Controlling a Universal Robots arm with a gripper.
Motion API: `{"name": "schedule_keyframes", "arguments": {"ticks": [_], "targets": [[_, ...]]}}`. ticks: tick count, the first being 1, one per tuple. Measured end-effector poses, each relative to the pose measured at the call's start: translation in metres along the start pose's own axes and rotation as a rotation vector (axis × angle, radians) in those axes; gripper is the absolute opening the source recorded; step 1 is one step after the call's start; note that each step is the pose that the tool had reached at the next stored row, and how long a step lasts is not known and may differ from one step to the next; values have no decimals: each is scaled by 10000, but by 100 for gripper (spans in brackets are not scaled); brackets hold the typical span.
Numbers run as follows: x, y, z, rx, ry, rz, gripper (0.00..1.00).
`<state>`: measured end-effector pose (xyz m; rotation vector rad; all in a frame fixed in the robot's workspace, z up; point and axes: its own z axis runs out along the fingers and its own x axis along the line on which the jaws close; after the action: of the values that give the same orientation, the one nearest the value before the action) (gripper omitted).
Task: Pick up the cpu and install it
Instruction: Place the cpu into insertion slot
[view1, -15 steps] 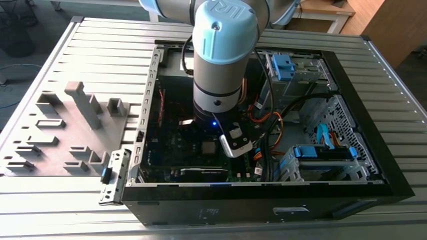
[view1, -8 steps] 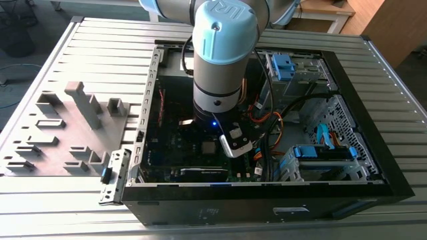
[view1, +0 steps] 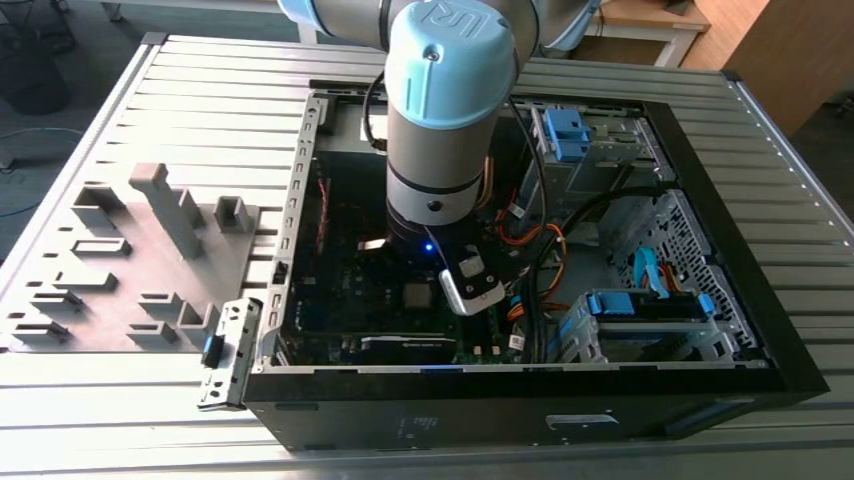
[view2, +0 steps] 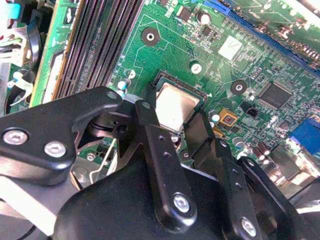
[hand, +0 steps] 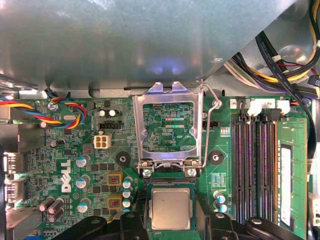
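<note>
- The gripper hangs low over the motherboard. Its black fingers stand apart, one on each side of the cpu, and clasp it.
- The cpu, silver-grey and square, lies flat in the black socket. In both wrist views it sits between the fingers, its top bare. The fingers grip the chip by its two opposite edges.
- Just beyond the socket the metal load frame is swung up on its hinge, clear of the chip. Its wire lever is raised beside it.
- On one flank of the socket run the long dark memory slots. On the other flank are small capacitors and a loop of coloured wires.
- In the exterior view the arm reaches straight down into the open computer case at the frame's centre, and its wrist hides much of the board.
- Black and orange cables crowd the arm on the exterior view's right, with blue drive brackets in the lower right.
- The case rests on a slatted metal table.
- A grey fixture block lies at the exterior view's left, well apart from the socket.
</note>
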<state>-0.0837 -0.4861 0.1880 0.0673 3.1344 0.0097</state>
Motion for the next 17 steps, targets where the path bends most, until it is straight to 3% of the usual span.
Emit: {"name": "schedule_keyframes", "arguments": {"ticks": [6, 7, 17], "targets": [[-1, 1, 2, -8, -3, -2, 48], [-1, 1, 2, -7, -1, -2, 55], [0, 0, 0, -12, 1, 0, 55]]}}
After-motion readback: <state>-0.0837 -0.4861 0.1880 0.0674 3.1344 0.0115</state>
